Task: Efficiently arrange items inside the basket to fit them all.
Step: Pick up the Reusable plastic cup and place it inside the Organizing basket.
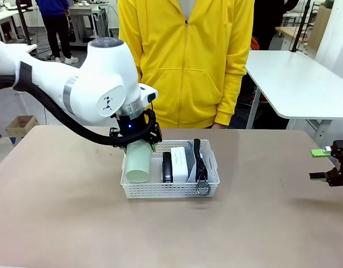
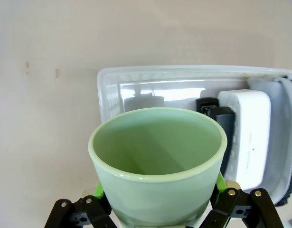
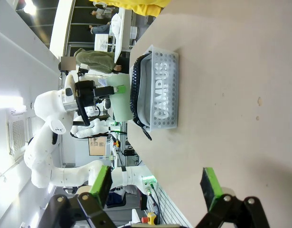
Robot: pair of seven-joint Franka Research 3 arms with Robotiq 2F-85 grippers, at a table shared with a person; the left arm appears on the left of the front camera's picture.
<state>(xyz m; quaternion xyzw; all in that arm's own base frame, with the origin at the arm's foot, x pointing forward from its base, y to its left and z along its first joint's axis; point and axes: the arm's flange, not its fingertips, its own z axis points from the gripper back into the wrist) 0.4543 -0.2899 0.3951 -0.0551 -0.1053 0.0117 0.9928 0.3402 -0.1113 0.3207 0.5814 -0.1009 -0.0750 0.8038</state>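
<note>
The left gripper (image 1: 139, 146) clamps the pale green tumbler cup (image 1: 138, 159), mouth tilted away from the robot, over the left end of the white basket (image 1: 213, 181). The stapler (image 1: 167, 166), white device (image 1: 179, 164) and pencil pouch (image 1: 200, 158) fill the rest, so the cup likely needs lowering squarely into the free left bay. The right gripper (image 1: 326, 164) hangs with jaws apart near the table's right edge.

A pale green tumbler cup (image 1: 139, 162) is held tilted at the white lattice basket's (image 1: 171, 188) left end; stapler (image 1: 167, 166), white device (image 1: 179, 164) and grey pouch (image 1: 200, 162) are stood inside.

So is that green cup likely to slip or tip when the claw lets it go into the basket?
The pale green cup looks glossy, so probably slippery. Tapered toward its base, it may tip or roll if released tilted. Its thick rim suggests weight, maybe brittle against the basket.
</note>
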